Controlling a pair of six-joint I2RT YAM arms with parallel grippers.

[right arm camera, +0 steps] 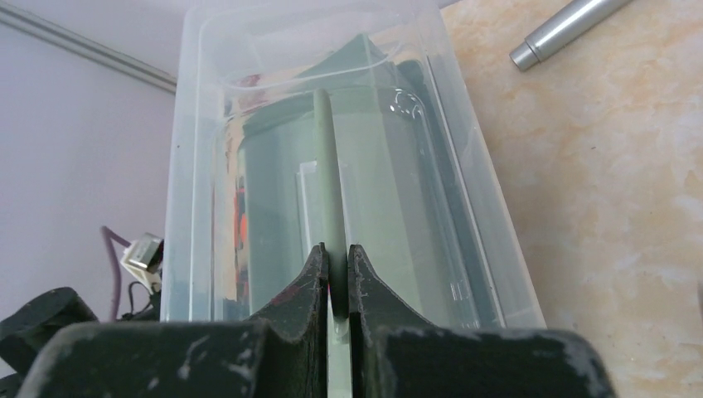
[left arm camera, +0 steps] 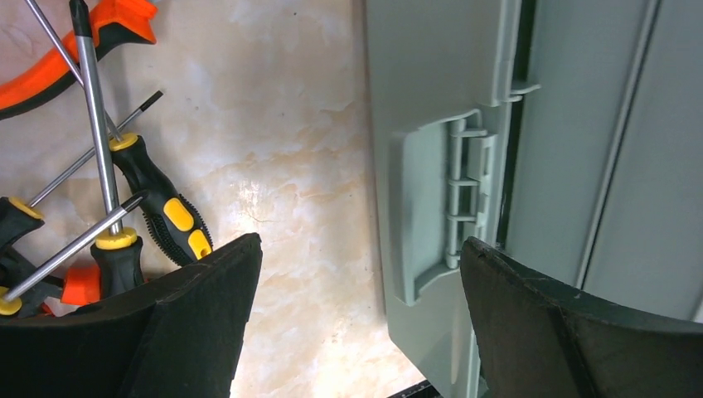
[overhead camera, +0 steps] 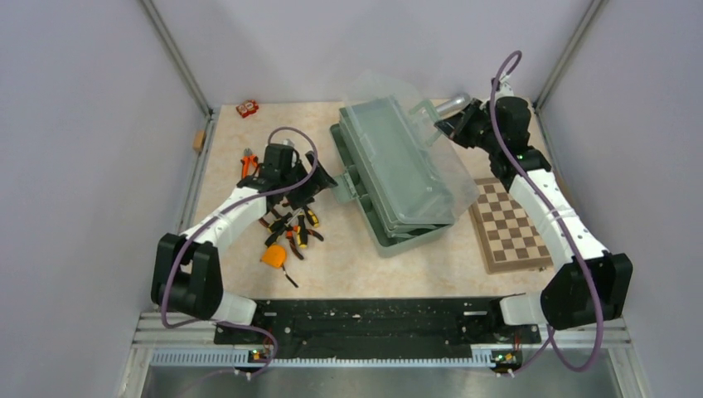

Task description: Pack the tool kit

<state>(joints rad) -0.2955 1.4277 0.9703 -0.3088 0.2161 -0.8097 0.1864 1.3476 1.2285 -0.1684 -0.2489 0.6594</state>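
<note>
Top view, toolbox: the sage-green toolbox sits mid-tabletop, its long axis running from far-left to near-right.
Top view, loose tools: the screwdrivers, pliers and tape measure lie on the tabletop left of the box. You can see none of them inside it.
Top view, nearer arm: the left claw sits between the tool pile and the box's left wall. The right claw is at the far end of the box, well apart from the tools.
Left wrist, claw state: released, jaws wide. Only bare tabletop and the box's outer wall lie between them.
Left wrist, bearing: the screwdriver handles lie just beside the left finger, with the shafts pointing away from the camera. A moulded bracket on the box wall is near the other finger. Expect to move to the far-left end of the box, staying beside it.
Right wrist, claw state: clenched on a thin green rib of the translucent lid, which appears lifted.
Right wrist, side item: a grey cylinder lies on the tabletop to the right.
</note>
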